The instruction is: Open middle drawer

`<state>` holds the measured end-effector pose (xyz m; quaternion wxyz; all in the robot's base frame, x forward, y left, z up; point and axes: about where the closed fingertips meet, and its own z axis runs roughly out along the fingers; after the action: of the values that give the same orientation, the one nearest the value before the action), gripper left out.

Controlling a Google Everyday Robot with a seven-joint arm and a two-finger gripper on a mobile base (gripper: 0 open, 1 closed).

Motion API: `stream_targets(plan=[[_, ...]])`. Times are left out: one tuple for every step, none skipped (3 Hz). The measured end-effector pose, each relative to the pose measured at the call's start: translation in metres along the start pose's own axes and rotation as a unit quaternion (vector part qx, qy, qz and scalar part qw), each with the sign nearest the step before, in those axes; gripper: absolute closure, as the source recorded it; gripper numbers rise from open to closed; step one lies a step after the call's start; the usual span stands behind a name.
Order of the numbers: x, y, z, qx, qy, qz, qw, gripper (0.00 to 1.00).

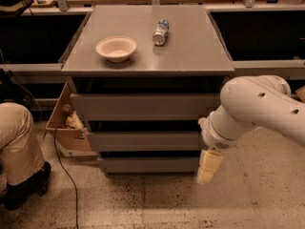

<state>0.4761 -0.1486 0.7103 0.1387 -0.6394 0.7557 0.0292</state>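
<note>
The grey cabinet (147, 56) has three flat drawer fronts. The middle drawer (143, 140) is the second front, plain grey and without a handle, pushed in like the others. My gripper (208, 167) hangs pointing down at the end of the white arm (252, 111), in front of the cabinet's lower right corner, beside the right end of the middle and lowest drawer fronts. It holds nothing that I can see.
A paper bowl (116, 48) and a lying can (160, 32) sit on the cabinet top. A person's leg (16, 147) is at the left, by a cardboard box (66, 123) and a cable (66, 175). Shelving stands behind.
</note>
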Motion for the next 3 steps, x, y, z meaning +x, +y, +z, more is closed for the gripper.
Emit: stream_targets(plan=[[0.0,0.0,0.0,0.0,0.0,0.0,1.0,0.0],[-0.006,-0.009,0.019,0.005,-0.009,0.006,0.9999,0.0],[-0.02,-0.032,0.069,0.008,-0.023,0.018,0.9995,0.0]])
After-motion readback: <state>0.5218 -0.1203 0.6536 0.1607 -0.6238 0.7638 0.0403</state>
